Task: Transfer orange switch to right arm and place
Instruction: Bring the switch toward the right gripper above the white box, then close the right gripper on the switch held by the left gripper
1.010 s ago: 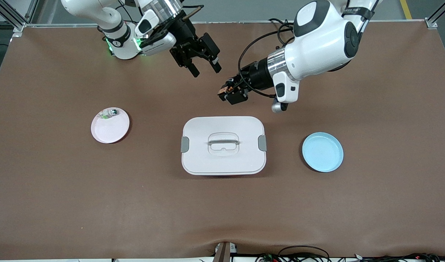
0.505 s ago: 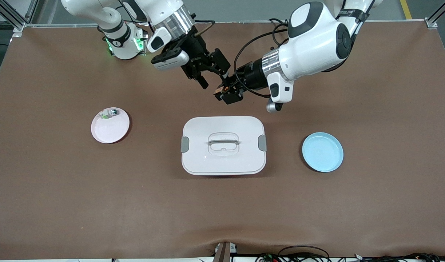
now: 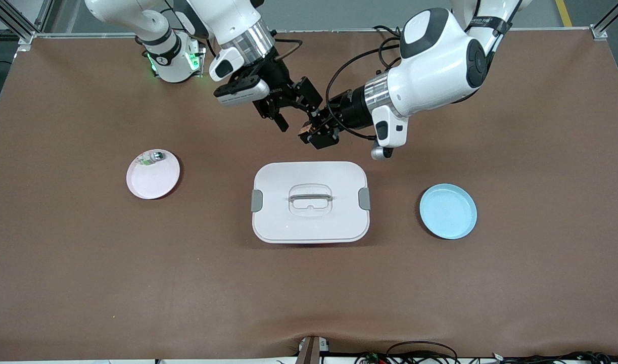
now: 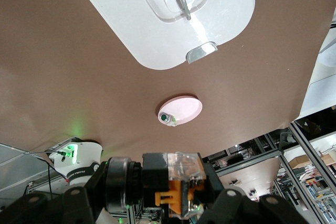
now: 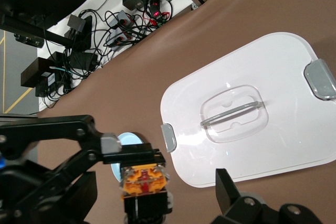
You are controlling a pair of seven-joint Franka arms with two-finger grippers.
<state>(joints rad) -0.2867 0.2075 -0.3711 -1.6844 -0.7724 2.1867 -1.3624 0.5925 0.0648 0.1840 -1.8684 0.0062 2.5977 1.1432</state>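
1. The pink plate (image 3: 152,174) sits on the brown desk (image 3: 61,253) toward the right arm's end; a small green, white and silver part (image 3: 151,157) lies on its rim area nearest the robots; this looks like the spot where small parts get put down, so the switch may go there too.

2. The right gripper (image 3: 293,114) hangs over the bare desk, near the robots' side of the white box; its fingers are spread wide and hold nothing; it points at the switch, so I think it is lined up to take it; in the right wrist view the switch sits in the gap between the fingers.

3. The white lidded box (image 3: 310,201) rests in the middle of the desk with its handle up; nobody touches it.

4. The orange switch (image 3: 306,129) is up in the air over the desk, just above the box's edge nearest the robots; the left gripper (image 3: 314,132) is squeezed tight on it and holds it out sideways, so the orange face sticks out for the other gripper to grab.

5. The blue plate (image 3: 448,211) sits toward the left arm's end with nothing on it.
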